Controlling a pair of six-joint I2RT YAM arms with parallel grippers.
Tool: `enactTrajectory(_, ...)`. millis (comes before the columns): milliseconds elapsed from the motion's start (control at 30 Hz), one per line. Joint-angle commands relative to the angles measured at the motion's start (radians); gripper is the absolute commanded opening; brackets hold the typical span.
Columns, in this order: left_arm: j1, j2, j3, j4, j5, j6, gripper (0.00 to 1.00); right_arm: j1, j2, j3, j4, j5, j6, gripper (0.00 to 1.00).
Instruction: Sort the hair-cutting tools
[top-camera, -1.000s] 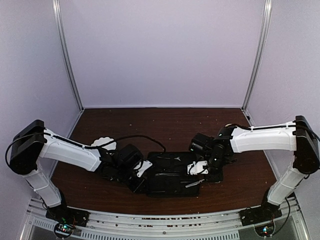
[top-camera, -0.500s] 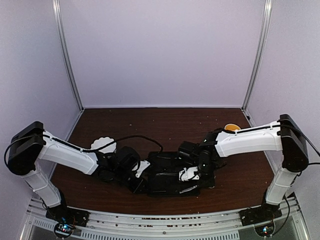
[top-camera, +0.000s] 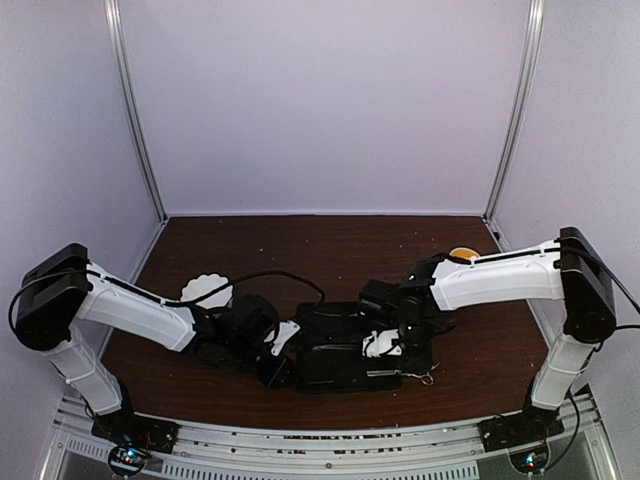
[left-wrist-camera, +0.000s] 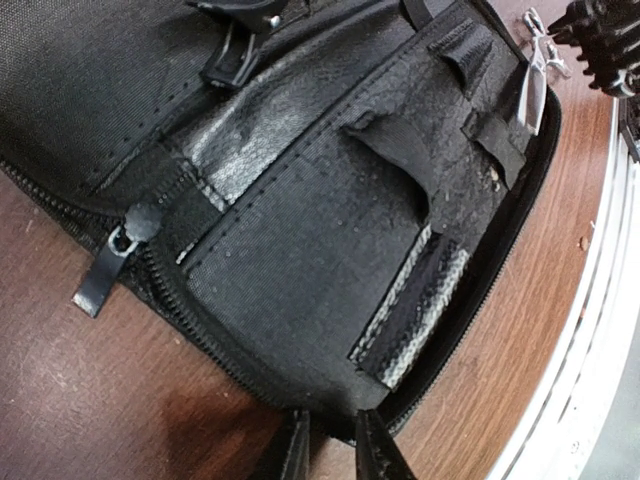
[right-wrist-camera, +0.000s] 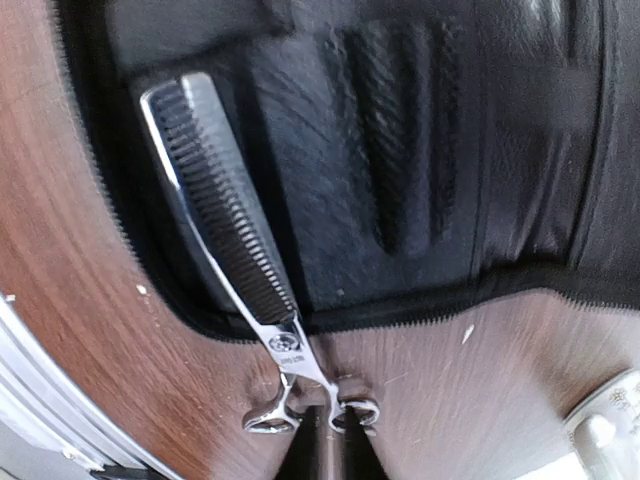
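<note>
Item: thinning scissors, lower right of the frame. The blade lies across the zip case rim, the ring handles on the counter. Your right hand has swung in and closed by the ring handles. Your left hand is clamped on the case edge. The scissors look ready to lift for sorting.

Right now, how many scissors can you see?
1. The scissors lie at the case's near right corner, blades on the case, ring handles out on the table at the right gripper. More may be tucked out of sight in the case.
</note>
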Motion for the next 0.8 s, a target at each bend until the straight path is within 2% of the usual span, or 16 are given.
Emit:
enactTrajectory(0, -0.006, 0.026, -0.016, 0.029, -0.017, -0.002, 0.2, -0.018, -0.044, -0.04, -0.017, 0.044, 0.01, 0.0)
enactTrajectory(133, -0.006, 0.033, -0.008, 0.028, -0.014, 0.0, 0.2, -0.021, -0.047, -0.039, -0.001, 0.033, 0.007, 0.01)
enactTrajectory(200, -0.006, 0.033, -0.009, 0.03, -0.016, -0.001, 0.2, -0.021, -0.048, -0.036, -0.004, -0.022, -0.021, 0.08)
enactTrajectory(400, -0.006, 0.035, -0.008, 0.026, -0.017, 0.002, 0.2, -0.027, -0.138, -0.148, 0.098, -0.015, -0.047, 0.24)
enactTrajectory(767, -0.006, 0.045, 0.006, 0.013, -0.017, 0.006, 0.2, -0.027, -0.164, -0.248, 0.178, -0.089, -0.052, 0.18)
